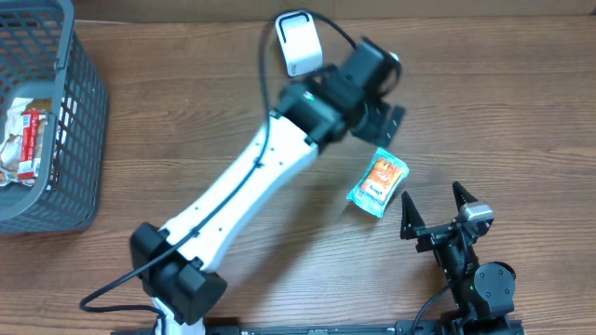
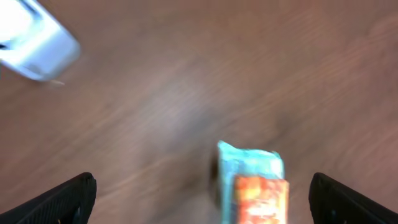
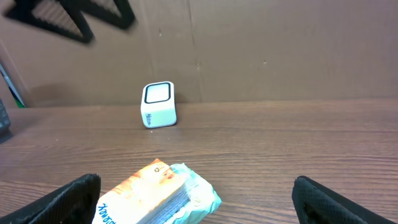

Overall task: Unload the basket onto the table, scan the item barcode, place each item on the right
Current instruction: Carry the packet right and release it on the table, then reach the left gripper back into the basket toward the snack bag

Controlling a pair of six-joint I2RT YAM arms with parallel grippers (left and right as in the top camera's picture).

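Lying untouched between them, snack packet (image 1: 378,182), left pincer (image 2: 202,182) wide open, right pincer (image 1: 433,196) wide open.

I see a brown wood-grain table (image 1: 503,93), evenly lit. Along its far edge stands a plain brown wall (image 3: 280,43) with vertical seams.

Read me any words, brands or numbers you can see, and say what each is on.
Nothing reads in full.
On the packet: dark lettering, cut off by the frame edge, unreadable.
On the scanner: a small mark on its front, blurred.
On the wrappers in the basket: red print, too small.
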